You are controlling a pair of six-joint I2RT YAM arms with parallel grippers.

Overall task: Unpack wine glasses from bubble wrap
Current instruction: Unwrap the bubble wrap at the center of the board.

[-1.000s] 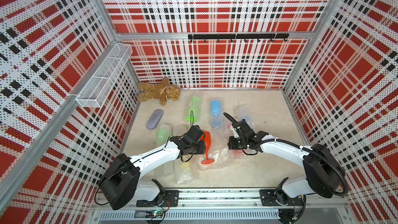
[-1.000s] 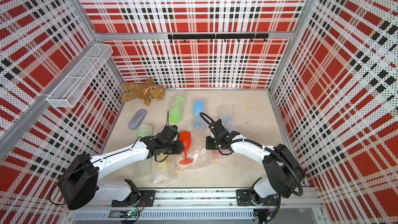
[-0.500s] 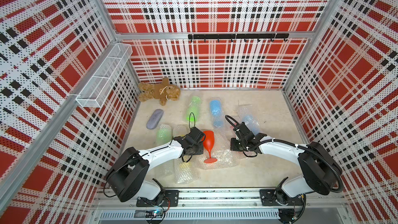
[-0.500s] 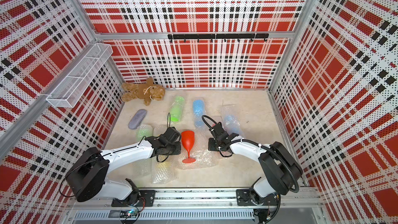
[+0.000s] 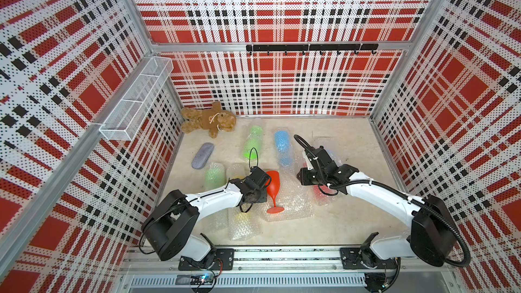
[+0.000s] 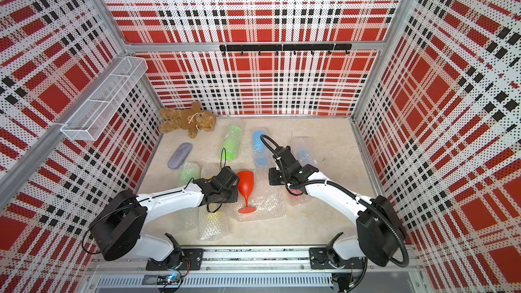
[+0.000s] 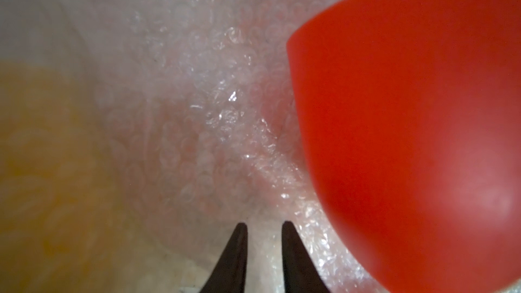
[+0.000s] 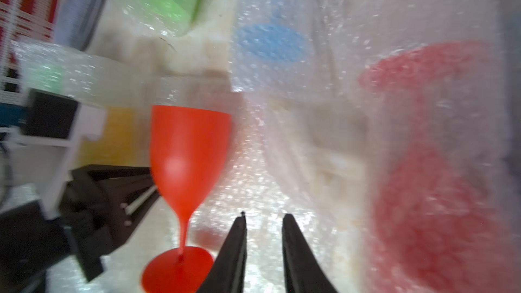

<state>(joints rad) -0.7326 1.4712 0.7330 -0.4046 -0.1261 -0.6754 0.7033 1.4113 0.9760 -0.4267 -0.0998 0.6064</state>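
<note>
Six still wrapped, one out. Nearest the base, yellow goblet [image 5: 242,217] left in its wrapping. Just beyond, red goblet [image 5: 273,186] lying on its side on the flattened wrap [image 5: 296,204]. Left gripper [image 7: 264,225] let go: fingers narrowly apart, empty, beside the bowl. Right gripper [image 8: 263,217] off the wrap too, fingers slightly apart, nothing between. Further back, wrapped red [image 5: 318,196], green [image 5: 252,143] and blue [image 5: 282,147] waiting
</note>
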